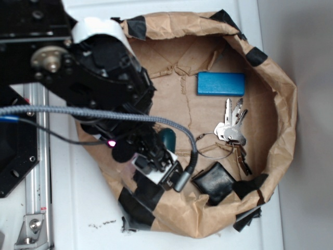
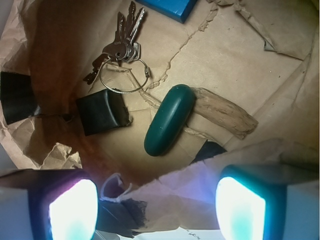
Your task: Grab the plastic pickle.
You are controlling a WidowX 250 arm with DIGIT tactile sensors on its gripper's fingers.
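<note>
Where any writing might sit, on the keys [image 2: 122, 35] or the blue block [image 1: 220, 84], none can be read. A brown paper bag [image 1: 270, 67] patched with black tape lies on a white bench [image 1: 93, 208]. Inside, the pickle [image 2: 170, 120] rests against a wood chip [image 2: 225, 114], near a black pouch [image 2: 102, 111]. Above, the hand [image 2: 157, 210] hangs wide and empty.

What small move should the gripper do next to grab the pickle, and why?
Probably move forward a little and then lower. In the wrist view the plastic pickle lies ahead of the open gripper, untouched, between the black pouch and a piece of wood. Its long axis is tilted, so a slight wrist turn may help the fingers straddle it.
</note>
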